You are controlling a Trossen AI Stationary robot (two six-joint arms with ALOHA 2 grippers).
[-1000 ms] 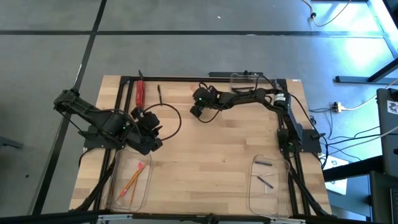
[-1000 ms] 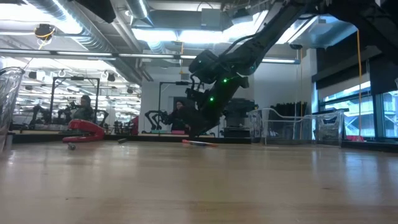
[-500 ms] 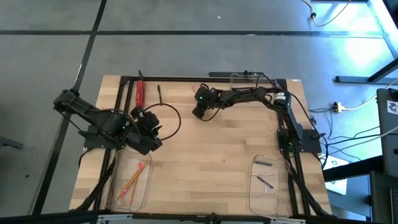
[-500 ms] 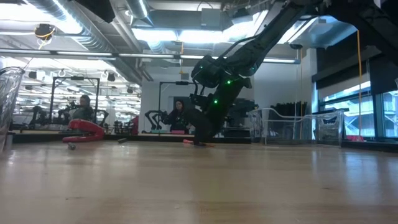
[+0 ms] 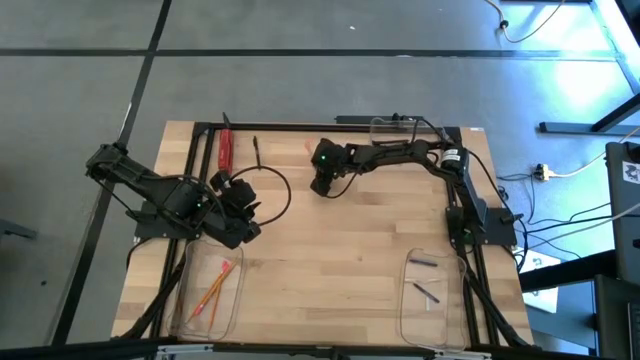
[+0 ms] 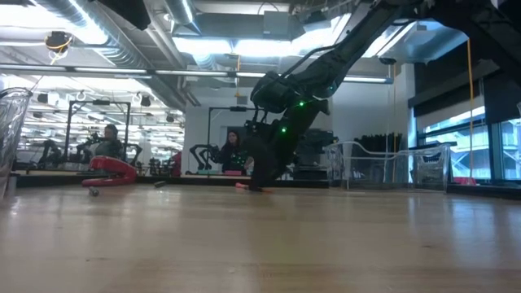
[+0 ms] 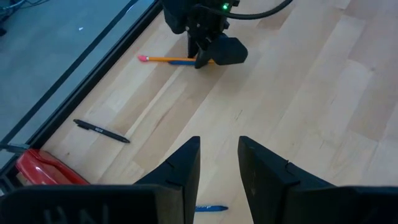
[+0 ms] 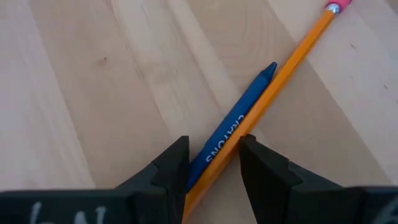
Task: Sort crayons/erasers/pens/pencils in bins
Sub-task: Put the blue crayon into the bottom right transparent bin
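I've got the right gripper (image 8: 211, 163) down at the table's twelve o'clock edge, jaws apart and straddling a blue crayon (image 8: 232, 126) and a yellow pencil (image 8: 283, 73) that lie touching side by side, neither one clamped. My left gripper (image 7: 219, 163) waits out at nine o'clock with its jaws apart on nothing, just above the bin (image 5: 235, 290) holding pencils.
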